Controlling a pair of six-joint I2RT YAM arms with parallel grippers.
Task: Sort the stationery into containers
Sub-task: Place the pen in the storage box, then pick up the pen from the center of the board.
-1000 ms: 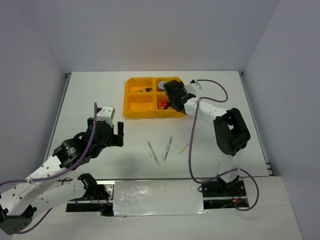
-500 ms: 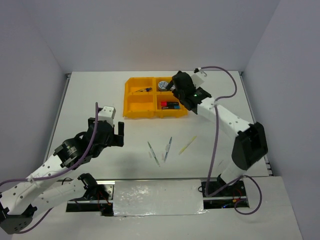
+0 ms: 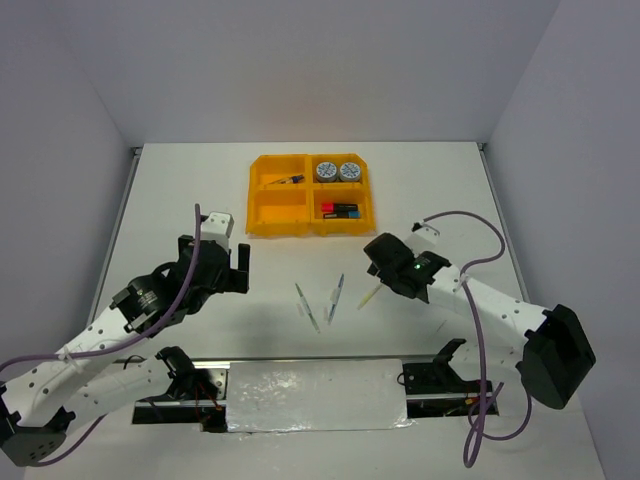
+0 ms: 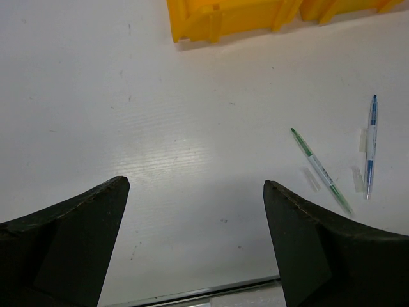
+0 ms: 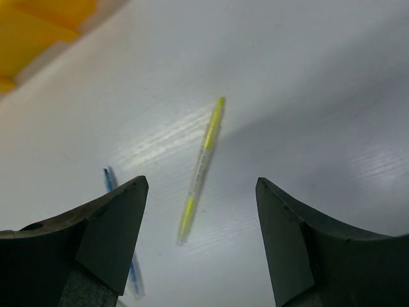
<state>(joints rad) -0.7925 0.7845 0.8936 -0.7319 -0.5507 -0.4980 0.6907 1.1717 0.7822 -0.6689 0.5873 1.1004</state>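
Noted right claw [image 3: 376, 268], the nearer one, spread and empty; yellow pen [image 5: 202, 167] just ahead between jaws, long axis pointing away.

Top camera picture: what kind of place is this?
Probably a robot lab's test booth: a white table walled in by plain panels, the left arm and right arm mounted at its near edge, and an orange-yellow tray with loose pens nearby.

One orange tray [image 3: 262, 196] with four compartments; two tape rolls [image 3: 326, 171] far right; three thin pens [image 3: 335, 298] on the near table [image 3: 180, 190].
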